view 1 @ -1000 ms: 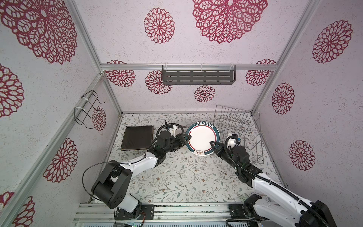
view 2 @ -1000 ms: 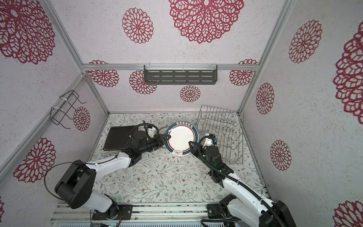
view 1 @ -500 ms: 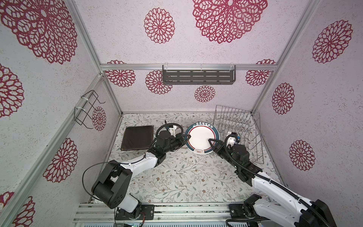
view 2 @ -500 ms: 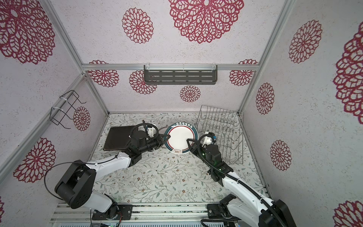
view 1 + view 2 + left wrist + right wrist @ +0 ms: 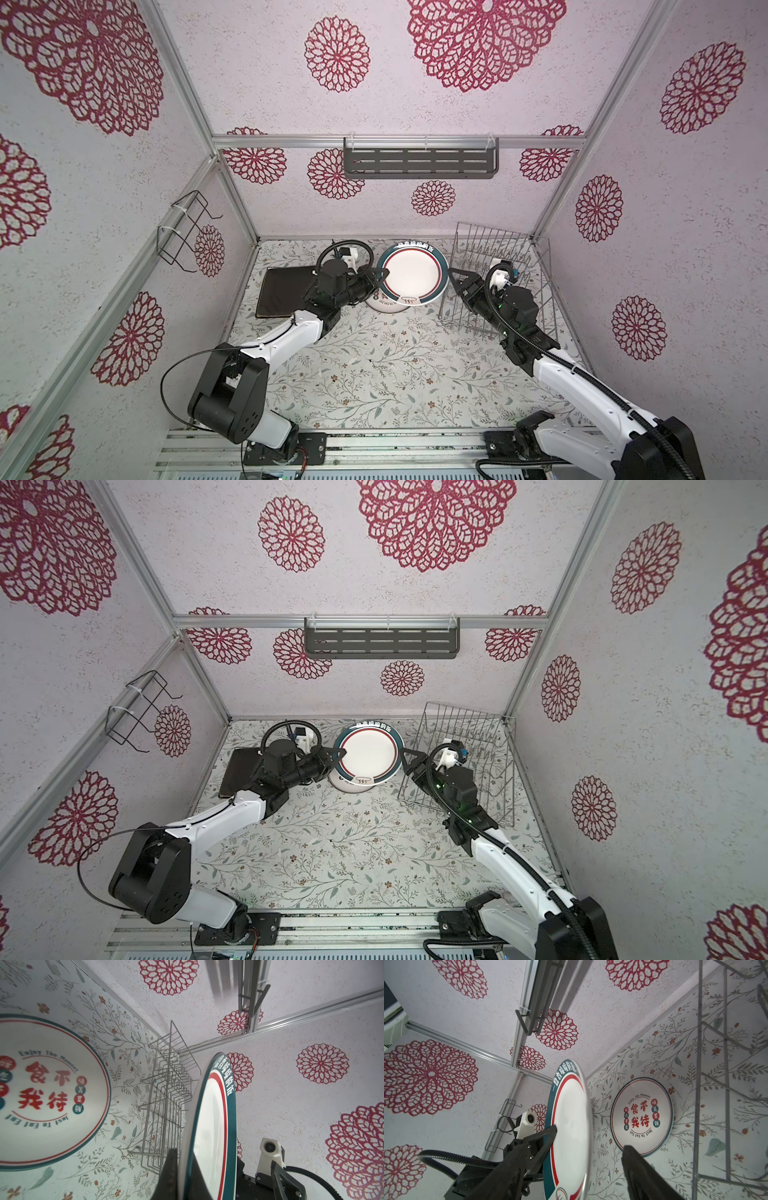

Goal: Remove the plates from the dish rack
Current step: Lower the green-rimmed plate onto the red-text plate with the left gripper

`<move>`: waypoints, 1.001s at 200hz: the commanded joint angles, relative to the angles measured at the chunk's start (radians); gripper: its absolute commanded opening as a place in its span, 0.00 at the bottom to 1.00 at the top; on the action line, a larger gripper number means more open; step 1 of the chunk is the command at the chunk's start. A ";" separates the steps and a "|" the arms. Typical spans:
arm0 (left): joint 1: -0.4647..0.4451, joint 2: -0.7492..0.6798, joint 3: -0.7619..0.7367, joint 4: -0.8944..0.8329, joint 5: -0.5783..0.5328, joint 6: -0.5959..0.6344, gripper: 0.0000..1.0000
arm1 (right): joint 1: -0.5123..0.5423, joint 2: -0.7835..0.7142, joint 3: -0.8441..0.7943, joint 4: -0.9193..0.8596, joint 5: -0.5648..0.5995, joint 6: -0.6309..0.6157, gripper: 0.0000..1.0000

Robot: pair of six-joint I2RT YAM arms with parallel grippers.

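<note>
Teal-rimmed plate point(image 5: 411, 274) held beside the dish rack point(image 5: 498, 257)
In the rack we make out only wire prongs. The left claw point(image 5: 384, 272) is clamped on the plate's left rim, holding it above the table point(image 5: 374, 374); the right claw point(image 5: 455, 277) gapes wide at the right rim, gripping nothing. Only our wrist views show most of the face of the red-lettered plate point(image 5: 47, 1088), flat beneath; a dark square plate point(image 5: 282, 286) lies left.
</note>
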 commanded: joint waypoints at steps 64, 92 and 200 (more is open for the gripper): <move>0.204 0.079 0.100 -0.116 0.095 0.102 0.00 | -0.072 -0.006 0.149 -0.258 -0.066 -0.224 0.80; 0.220 0.156 0.128 -0.148 0.094 0.153 0.00 | -0.072 -0.040 0.142 -0.338 -0.020 -0.300 0.83; 0.206 0.359 0.184 -0.135 0.061 0.170 0.00 | -0.072 -0.190 -0.021 -0.443 0.072 -0.320 0.90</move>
